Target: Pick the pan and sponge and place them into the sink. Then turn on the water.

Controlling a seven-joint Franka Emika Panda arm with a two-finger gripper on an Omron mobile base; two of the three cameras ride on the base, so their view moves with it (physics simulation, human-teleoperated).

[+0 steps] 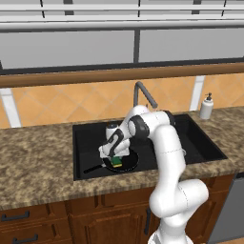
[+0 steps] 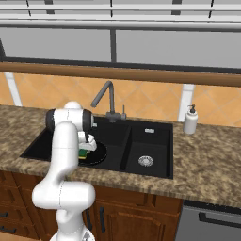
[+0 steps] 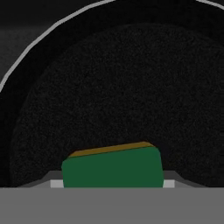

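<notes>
The frying pan (image 1: 122, 163) lies flat on the floor of the large basin of the black double-basin sink (image 1: 200, 143), toward the basin's front edge. In the left base view its long thin handle (image 1: 94, 168) points out toward 8 o'clock from the round pan body. In the right base view the pan (image 2: 96, 153) shows at 3 o'clock of the arm's forearm, with the smaller basin and its round metal drain (image 2: 146, 161) further out in the same direction.

The gripper (image 1: 114, 159) reaches down over the pan, and the green-and-yellow sponge (image 1: 117, 162) sits right at its tip, above the pan's inner surface. In the hand view the sponge (image 3: 112, 168) fills the 6 o'clock part of the picture, green face toward the camera with a strip of the yellow layer along its upper edge, and the dark pan bottom (image 3: 122, 96) spreads behind it. The fingers stand on either side of the sponge and appear to be pinching it; whether the sponge touches the pan I cannot tell.

The dark grey gooseneck faucet (image 2: 104, 98) rises behind the sink, at 12 o'clock of the divider between the basins. The white soap dispenser (image 2: 190, 120) stands on the speckled stone counter (image 2: 207, 160), at 2 o'clock of the sink.
</notes>
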